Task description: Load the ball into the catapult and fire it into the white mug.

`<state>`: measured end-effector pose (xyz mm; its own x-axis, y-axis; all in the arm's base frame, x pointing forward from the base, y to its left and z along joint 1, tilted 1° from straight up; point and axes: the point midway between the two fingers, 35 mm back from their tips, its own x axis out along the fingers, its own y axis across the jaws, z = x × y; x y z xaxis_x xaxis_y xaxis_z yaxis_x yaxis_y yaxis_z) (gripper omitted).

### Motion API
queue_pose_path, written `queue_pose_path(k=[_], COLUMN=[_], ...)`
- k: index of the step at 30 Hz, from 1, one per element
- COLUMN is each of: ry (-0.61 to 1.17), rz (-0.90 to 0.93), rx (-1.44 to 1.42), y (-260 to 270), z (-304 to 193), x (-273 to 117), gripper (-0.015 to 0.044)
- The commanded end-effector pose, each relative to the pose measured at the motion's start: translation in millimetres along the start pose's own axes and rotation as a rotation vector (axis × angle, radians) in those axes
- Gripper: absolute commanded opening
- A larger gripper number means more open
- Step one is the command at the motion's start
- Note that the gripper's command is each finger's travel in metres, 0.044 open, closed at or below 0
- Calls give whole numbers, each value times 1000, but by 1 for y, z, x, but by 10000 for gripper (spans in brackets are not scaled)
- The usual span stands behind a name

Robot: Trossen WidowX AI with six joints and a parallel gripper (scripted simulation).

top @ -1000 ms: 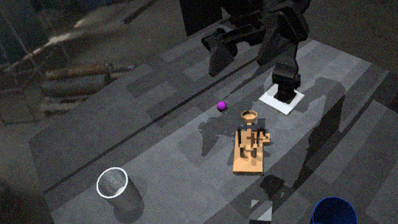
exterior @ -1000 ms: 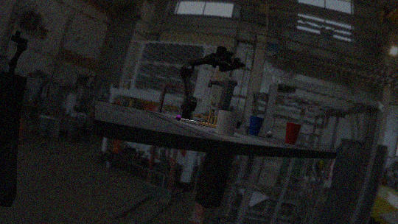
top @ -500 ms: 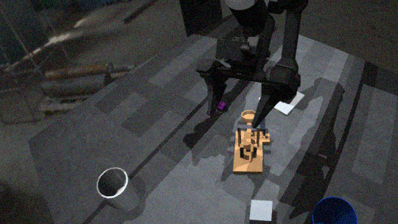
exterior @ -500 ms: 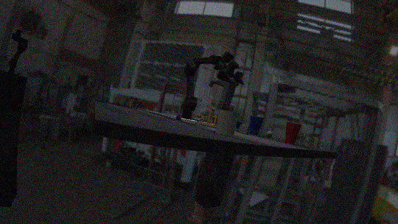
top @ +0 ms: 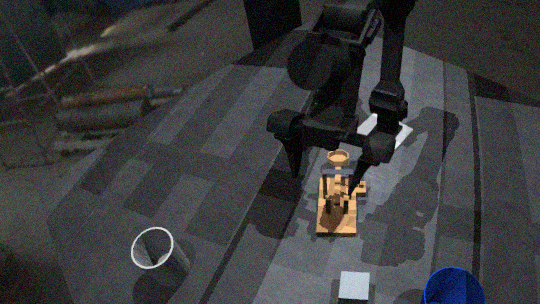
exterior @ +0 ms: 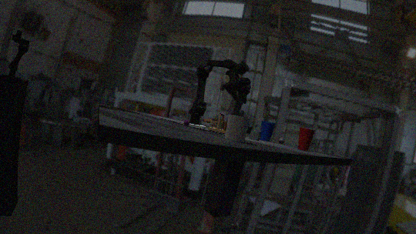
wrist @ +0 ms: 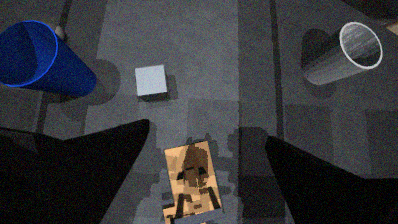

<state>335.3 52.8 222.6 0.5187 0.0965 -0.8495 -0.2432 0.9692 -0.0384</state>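
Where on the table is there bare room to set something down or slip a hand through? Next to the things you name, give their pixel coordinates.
Bare patches show between the white mug (top: 165, 247) (exterior: 236, 128) (wrist: 334, 65) and catapult (top: 336, 200) (exterior: 220, 125) (wrist: 196, 174), and between mug and white block (top: 354, 285) (wrist: 151, 80). It's crowded at the catapult, under the open gripper (top: 324, 185) (exterior: 239, 110) (wrist: 209, 133); the gap from block to blue cup (top: 454, 287) (exterior: 266, 131) (wrist: 65, 65) looks tighter.

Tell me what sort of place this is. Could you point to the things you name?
Probably a workshop or old industrial hall, dimly lit: bright panes high on the wall (exterior: 214, 9), a tall grey framework of posts and beams (exterior: 284, 115), and cluttered equipment beyond the dark-edged table (exterior: 154, 139).
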Motion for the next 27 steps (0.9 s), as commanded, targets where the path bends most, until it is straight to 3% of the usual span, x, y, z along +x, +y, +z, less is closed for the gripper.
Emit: queue_pose_path(k=[1,15,20,27], ry=[95,491,510,510], rz=[1,98,105,106], rx=[-67,-315,-327,-326], y=[-2,3,4,5], z=[-12,-66,-68,-91], x=[7,24,26,65], gripper=[440,440,440,440])
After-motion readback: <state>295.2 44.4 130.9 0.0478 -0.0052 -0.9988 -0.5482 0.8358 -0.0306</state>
